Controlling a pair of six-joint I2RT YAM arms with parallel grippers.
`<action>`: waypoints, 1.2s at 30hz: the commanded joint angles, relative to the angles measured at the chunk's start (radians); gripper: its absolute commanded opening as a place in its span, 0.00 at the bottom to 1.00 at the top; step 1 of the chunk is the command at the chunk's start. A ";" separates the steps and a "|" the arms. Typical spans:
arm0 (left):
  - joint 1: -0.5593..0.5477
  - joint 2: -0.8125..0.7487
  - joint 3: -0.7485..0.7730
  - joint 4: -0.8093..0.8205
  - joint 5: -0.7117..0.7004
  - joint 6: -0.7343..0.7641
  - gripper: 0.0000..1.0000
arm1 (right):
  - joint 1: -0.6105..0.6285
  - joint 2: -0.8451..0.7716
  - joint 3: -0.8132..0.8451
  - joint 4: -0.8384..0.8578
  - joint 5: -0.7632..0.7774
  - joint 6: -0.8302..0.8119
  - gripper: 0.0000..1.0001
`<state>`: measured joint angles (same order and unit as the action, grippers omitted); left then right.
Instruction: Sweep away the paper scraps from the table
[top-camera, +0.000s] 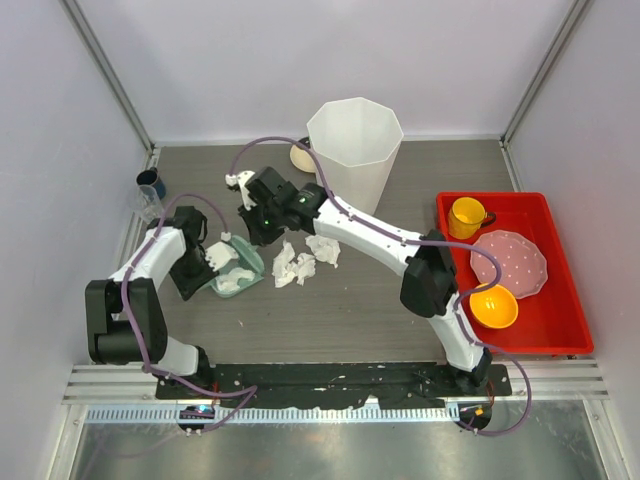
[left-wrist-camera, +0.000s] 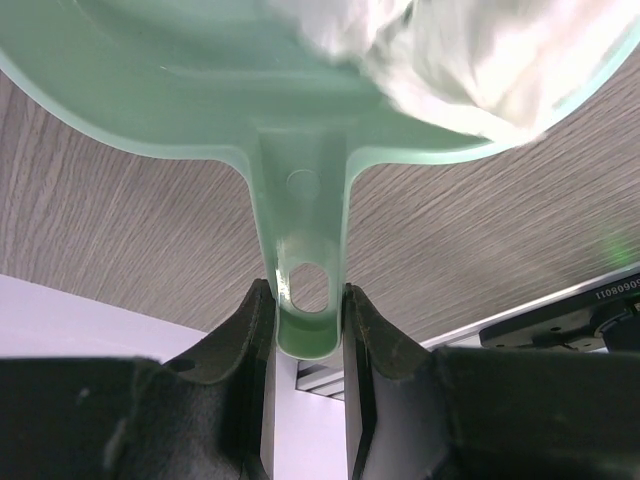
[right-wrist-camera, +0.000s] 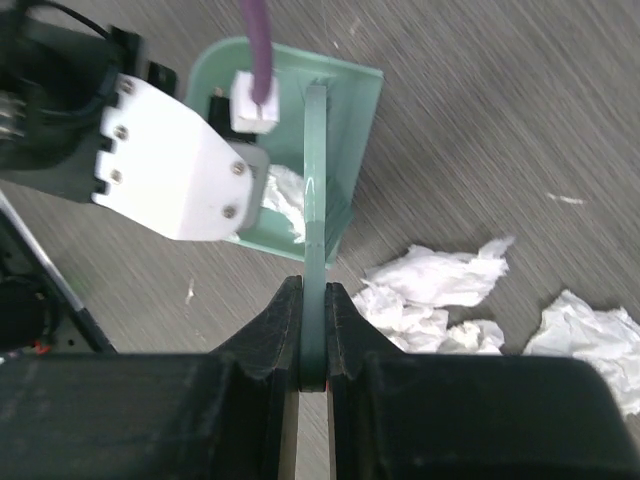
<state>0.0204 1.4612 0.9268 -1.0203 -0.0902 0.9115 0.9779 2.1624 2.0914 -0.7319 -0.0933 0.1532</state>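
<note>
Bench (top-camera: 380, 310): flat, grey-brown wood grain with fine streaks; pale walls around it
Paper scraps (top-camera: 297, 264): crumpled white tissue; a loose cluster lies on the bench just right of the dustpan; more sit inside the pan
Dustpan (left-wrist-camera: 200, 90): smooth, translucent mint-green plastic; curved rim; handle with an oval slot
Left tool (left-wrist-camera: 308, 300): black fingers closed tight on the dustpan handle
Right tool (right-wrist-camera: 313, 295): fingers pinched nearly together on a thin green strip (right-wrist-camera: 315, 200), seen edge-on; its far end overlaps the pan
Top view only: tall white faceted bin (top-camera: 355, 140); glossy red tray (top-camera: 560, 340) carrying a yellow cup (top-camera: 467, 215), a pink dotted plate (top-camera: 510, 262) and an orange bowl (top-camera: 493, 305)
Left wrist only: the handle's slot, close up
Right wrist only: the strip's narrow edge
</note>
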 joint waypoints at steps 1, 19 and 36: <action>-0.002 -0.024 0.000 0.043 0.058 -0.040 0.00 | 0.007 -0.078 0.070 0.094 -0.082 0.023 0.01; 0.019 -0.111 0.109 0.069 0.234 -0.230 0.00 | 0.007 -0.518 -0.095 0.193 0.336 -0.127 0.01; 0.018 -0.111 0.291 -0.004 0.256 -0.306 0.00 | 0.004 -1.049 -0.540 0.160 0.118 -0.213 0.01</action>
<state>0.0341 1.3693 1.1648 -1.0050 0.1295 0.6373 0.9791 1.2160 1.6035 -0.5243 0.1829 -0.0051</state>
